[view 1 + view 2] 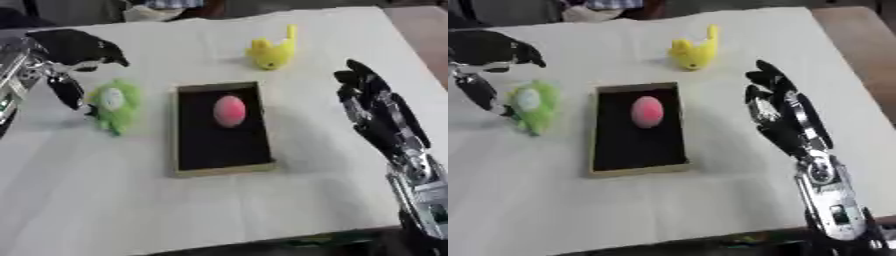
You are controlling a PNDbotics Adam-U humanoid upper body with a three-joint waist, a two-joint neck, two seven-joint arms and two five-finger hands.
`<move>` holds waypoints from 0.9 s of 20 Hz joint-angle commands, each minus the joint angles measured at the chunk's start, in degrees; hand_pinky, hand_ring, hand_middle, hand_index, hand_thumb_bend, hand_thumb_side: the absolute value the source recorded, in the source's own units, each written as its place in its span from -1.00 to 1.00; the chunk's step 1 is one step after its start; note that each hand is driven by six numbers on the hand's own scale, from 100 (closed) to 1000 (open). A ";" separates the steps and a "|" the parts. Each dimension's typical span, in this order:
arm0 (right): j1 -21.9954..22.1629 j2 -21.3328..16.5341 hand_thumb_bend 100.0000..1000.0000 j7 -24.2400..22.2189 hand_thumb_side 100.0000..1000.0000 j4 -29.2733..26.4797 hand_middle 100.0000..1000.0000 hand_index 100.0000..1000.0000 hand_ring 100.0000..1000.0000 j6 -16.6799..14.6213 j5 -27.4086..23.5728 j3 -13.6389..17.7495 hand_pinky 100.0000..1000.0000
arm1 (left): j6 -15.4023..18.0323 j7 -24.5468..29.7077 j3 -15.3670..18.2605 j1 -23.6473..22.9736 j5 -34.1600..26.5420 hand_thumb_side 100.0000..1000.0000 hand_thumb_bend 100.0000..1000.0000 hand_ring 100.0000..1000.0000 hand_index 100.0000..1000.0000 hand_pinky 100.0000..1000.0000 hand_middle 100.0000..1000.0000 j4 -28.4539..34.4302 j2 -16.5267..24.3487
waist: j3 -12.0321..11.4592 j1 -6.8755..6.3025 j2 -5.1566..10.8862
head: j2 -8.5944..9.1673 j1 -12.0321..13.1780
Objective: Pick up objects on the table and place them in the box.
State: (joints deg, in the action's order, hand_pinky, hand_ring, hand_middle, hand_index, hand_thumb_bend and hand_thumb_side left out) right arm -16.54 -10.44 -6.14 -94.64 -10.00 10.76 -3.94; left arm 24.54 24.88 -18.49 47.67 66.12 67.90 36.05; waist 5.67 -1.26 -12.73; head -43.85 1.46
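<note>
This looks like a robot test room or lab rather than a home. A table (105, 200) draped in a plain white cloth carries only a few staged props: a shallow box (220, 127) with a black lining near the middle, a green soft toy (116, 104) toward the left edge and a yellow soft toy (274, 50) toward the far edge. Beyond the far edge, clutter shows too blurred to identify.

The left hand (74, 60) hangs open, its thumb touching the green plush toy (115, 104) just below its fingers. The box (219, 129), holding a pink ball (230, 111), lies between that hand and the open right hand (381, 112). A yellow plush toy (275, 50) sits beyond the box.
</note>
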 commanded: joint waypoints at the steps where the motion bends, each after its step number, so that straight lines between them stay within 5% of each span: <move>1: -0.34 -0.83 -1.00 -0.12 0.20 -0.60 0.59 0.92 0.81 -0.11 0.15 0.00 0.63 | 0.43 -1.46 0.41 1.66 1.52 -0.70 0.26 0.68 0.83 0.66 0.67 -1.38 -0.06 | 0.17 -0.34 1.89 | -0.27 0.11; 13: -0.33 -0.86 -1.00 -0.18 0.21 -0.54 0.59 0.92 0.81 -0.11 0.09 0.00 0.64 | 3.43 5.59 -0.55 1.41 -0.82 -0.77 0.12 0.59 0.75 0.61 0.60 -4.65 -0.57 | 0.50 -0.43 1.77 | -0.27 -0.04; 18: -0.30 -0.87 -1.00 -0.14 0.21 -0.54 0.59 0.92 0.81 -0.12 0.09 0.05 0.64 | 3.01 9.07 -0.28 1.29 -2.60 -0.88 -0.01 0.34 0.55 0.50 0.38 -4.48 -0.11 | 0.45 -0.48 1.82 | -0.27 -0.17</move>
State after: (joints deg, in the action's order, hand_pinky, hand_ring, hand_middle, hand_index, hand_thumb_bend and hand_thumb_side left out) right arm -16.53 -10.43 -6.16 -94.49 -10.00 10.76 -3.94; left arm 27.64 33.11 -19.14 47.98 64.13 62.89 34.21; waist 6.14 -1.26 -12.73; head -43.85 1.40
